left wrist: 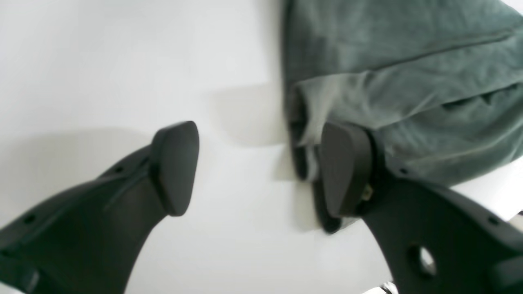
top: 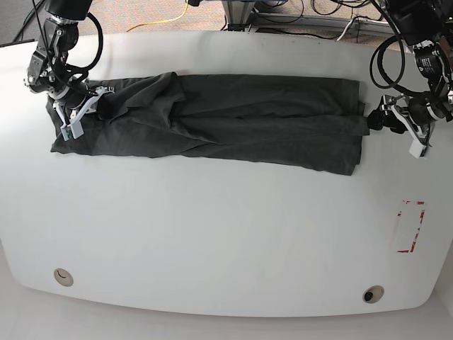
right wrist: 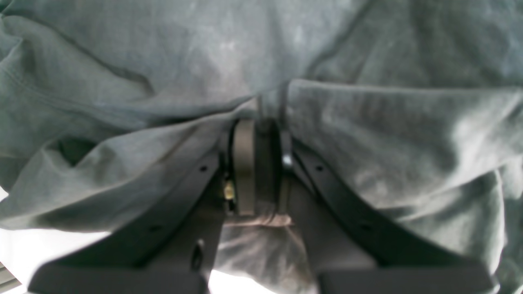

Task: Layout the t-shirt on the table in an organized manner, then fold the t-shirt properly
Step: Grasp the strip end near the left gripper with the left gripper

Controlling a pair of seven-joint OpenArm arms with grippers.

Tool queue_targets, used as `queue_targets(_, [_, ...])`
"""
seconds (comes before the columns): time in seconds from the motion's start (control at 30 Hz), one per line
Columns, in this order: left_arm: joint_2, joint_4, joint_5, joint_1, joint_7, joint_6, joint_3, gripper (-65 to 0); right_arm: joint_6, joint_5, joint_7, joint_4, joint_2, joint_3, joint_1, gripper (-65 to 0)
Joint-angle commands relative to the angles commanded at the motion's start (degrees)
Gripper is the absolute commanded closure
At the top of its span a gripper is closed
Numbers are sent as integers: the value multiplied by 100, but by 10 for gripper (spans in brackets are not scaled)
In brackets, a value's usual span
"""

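Left tool (left wrist: 257, 167) spread wide, one pad touching the t-shirt (top: 212, 120) edge beside it. Beyond, right tool (right wrist: 261, 163) pinching bunched cloth. Shirt stretched across the surface (top: 212, 241). Risk: uneven pulling dragging fabric askew.

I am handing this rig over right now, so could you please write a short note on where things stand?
Right gripper: shut on a fold of the dark charcoal-grey cloth t-shirt.
Left gripper: open at the shirt's other end, one pad against the cloth edge, nothing clamped.
The shirt lies as a long band across the far half of the large white table, creased and doubled over.
Done: stretched lengthwise.
Left: smooth it flat, then fold properly.
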Motion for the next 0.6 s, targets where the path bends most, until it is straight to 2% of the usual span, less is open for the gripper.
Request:
queue_targets(0.17, [97,-167,53,0,-273,0,202,-440,0,0,0,0,0,0,0,-75])
queue_targets(0.37, [141,-413,413,-105,-756,0,695,-440,0,0,0,0,0,0,0,-75])
queue_targets(0.6, [404,-396,659,-149,-756,0,695,-439,0,18,0,0,0,0,9,-75])
